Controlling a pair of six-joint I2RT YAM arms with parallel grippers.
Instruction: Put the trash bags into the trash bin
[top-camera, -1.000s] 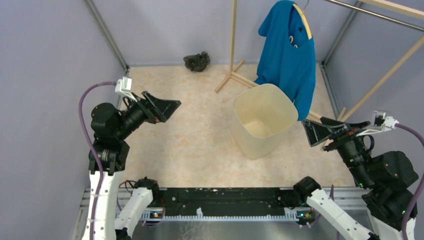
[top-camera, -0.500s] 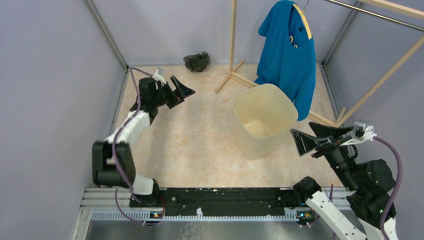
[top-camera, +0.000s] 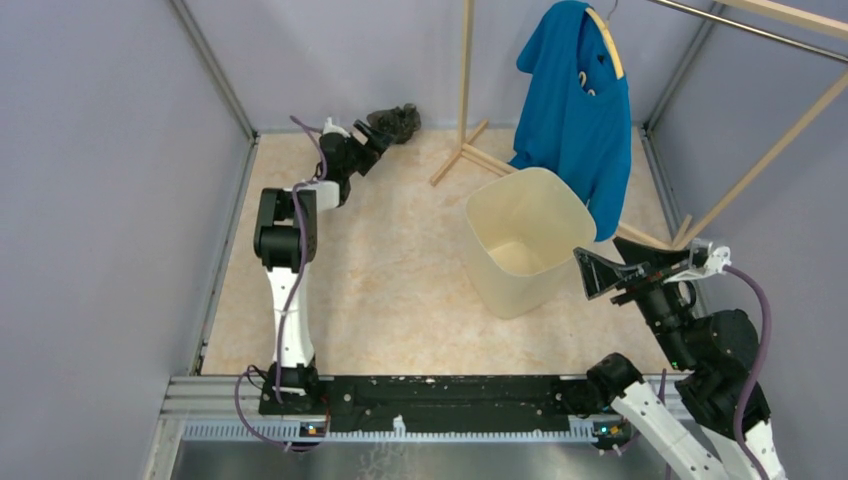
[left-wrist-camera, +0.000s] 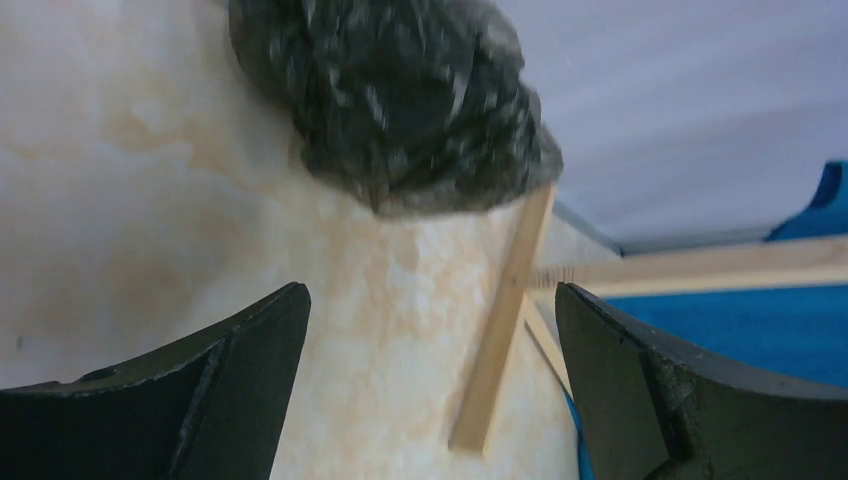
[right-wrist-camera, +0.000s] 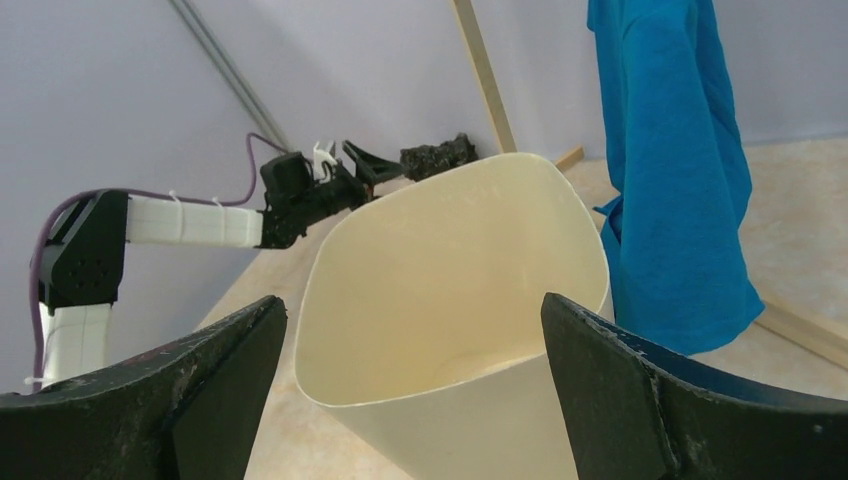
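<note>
Lying crumpled at the far edge of the tabletop (top-camera: 390, 280), against the back wall, the trash bag (top-camera: 394, 122) is a dark, glossy wad well apart from the trash bin (top-camera: 505, 285).

- Left gripper (top-camera: 372, 140): arm at long reach, jaws spread wide and empty. The wrist view shows the bag centred ahead between them, with a strip of bare surface before it. Judgement: lined up for a pinch on the wad, not yet in contact.
- Bin: upright, mouth open, nothing visible inside. It stands right of centre, so the bag has to be carried across open tabletop to reach it.
- Right gripper (top-camera: 610, 268): hovers just beside the bin's near-right wall, jaws spread, holding nothing, facing the bin. Judgement: parked to steady or receive.
- Blue T-shirt (top-camera: 575, 110): hangs from the wooden rack (top-camera: 465, 80) just behind the bin. Its hem overlaps the far rim in the top view; cannot tell whether it touches.
- A foot batten of the rack lies near the bag's right side and could snag a wide grasp.

Surface: flat, pale beige, marbled, smooth-looking; thin film should slide on it easily.

Room: plain lavender-grey walls (top-camera: 100, 150) on three sides, metal posts in the corners, arm bases on a dark rail at the near edge.
</note>
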